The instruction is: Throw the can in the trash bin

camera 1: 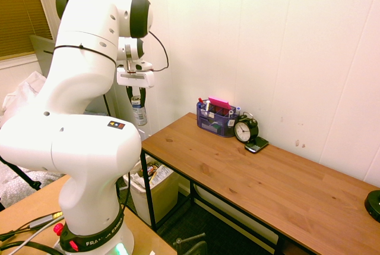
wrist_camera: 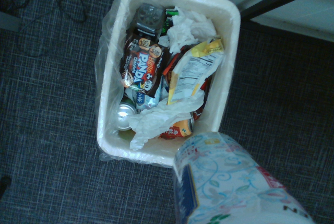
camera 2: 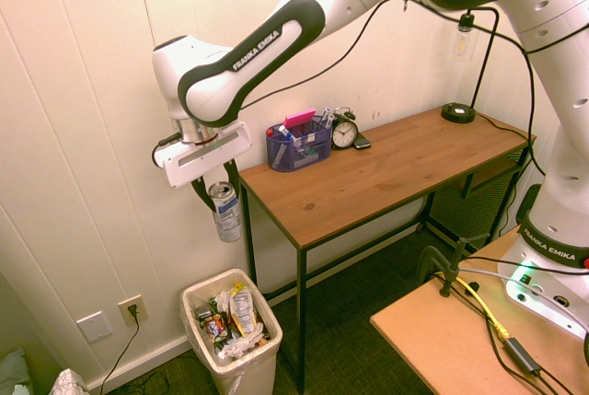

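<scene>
Can [camera 2: 225, 212] hangs upright, long axis vertical, clamped near its top in the end effector [camera 2: 215, 194], off the end of the desk [camera 2: 386, 169] in open air. Trash bin [camera 2: 199, 319] stands on the floor below it, set slightly toward the desk side; wrist view shows the can's base over the bin's near rim, not its middle. Bin is lined and near full: snack wrappers, crumpled paper, another can. Judgement: a small shift to centre, then release.
</scene>
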Robot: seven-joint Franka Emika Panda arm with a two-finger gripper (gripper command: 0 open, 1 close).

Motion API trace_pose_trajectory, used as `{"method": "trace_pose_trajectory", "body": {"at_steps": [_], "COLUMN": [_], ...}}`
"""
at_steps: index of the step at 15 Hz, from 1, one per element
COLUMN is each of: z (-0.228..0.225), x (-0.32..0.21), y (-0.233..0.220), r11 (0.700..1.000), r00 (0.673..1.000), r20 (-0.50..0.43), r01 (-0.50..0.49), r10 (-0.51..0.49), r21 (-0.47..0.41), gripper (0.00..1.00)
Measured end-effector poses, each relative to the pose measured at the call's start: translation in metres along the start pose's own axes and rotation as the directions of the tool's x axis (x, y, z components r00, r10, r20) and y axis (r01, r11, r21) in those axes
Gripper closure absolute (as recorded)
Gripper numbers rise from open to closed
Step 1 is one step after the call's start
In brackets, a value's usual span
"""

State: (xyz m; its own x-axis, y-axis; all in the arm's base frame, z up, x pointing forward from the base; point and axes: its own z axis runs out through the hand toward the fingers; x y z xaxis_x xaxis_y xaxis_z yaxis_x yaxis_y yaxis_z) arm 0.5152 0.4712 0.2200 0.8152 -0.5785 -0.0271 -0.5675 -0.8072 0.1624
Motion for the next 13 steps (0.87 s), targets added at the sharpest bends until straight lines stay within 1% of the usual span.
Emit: {"method": "trace_pose_trajectory", "body": {"at_steps": [1, 3, 10, 13], "z": [0.009, 0.013, 0.001, -0.015], "x": [0.003, 0.009, 0.024, 0.041], "y": [-0.007, -0.014, -0.012, 0.005], "r11": [1.000, 1.000, 0.999, 0.998], "r00": [1.000, 1.000, 0.999, 0.998], "r20": [0.011, 0.019, 0.021, 0.012], "r01": [-0.002, -0.006, -0.029, -0.054], "r10": [0.002, 0.006, 0.028, 0.053], "r21": [-0.008, -0.002, 0.015, 0.042], "gripper": [0.00, 0.00, 0.00, 0.00]}}
